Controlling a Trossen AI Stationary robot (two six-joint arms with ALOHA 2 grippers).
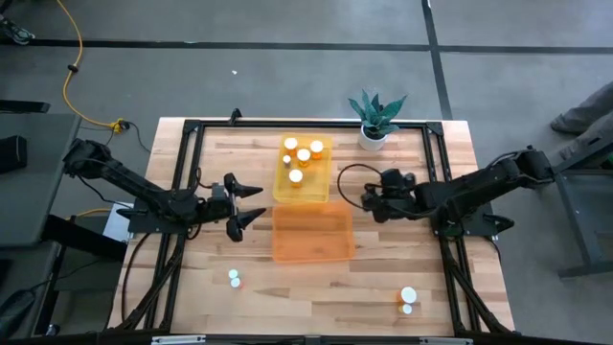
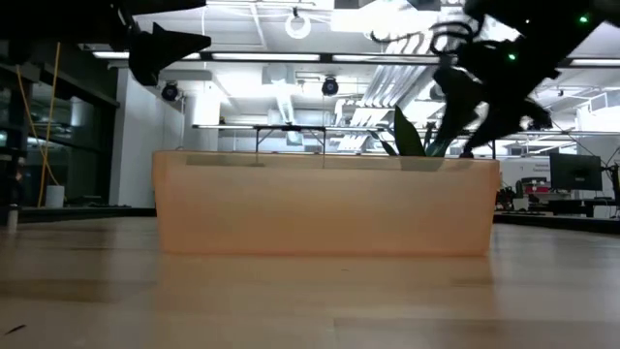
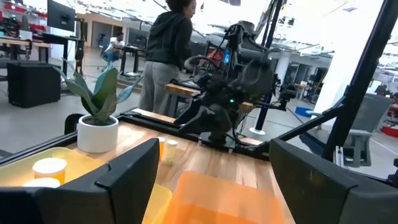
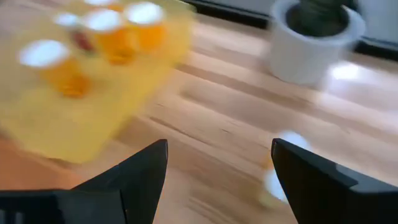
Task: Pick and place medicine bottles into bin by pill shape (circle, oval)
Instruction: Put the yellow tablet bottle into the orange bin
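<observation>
Several medicine bottles (image 1: 302,155) with white caps stand in the yellow tray (image 1: 321,187) at the far middle; they also show in the right wrist view (image 4: 102,31). An empty orange tray (image 1: 311,235) lies nearer. Two bottles stand at the near left and two bottles (image 1: 408,299) at the near right. Another bottle (image 4: 280,177) lies on the wood just ahead of my right gripper. My left gripper (image 1: 251,203) is open and empty, left of the trays. My right gripper (image 1: 369,201) is open and empty, right of the trays, above the table.
A potted plant (image 1: 376,120) in a white pot stands at the far edge, right of the yellow tray. A black frame (image 1: 192,129) runs around the table. A person (image 3: 165,50) stands beyond the table's right side.
</observation>
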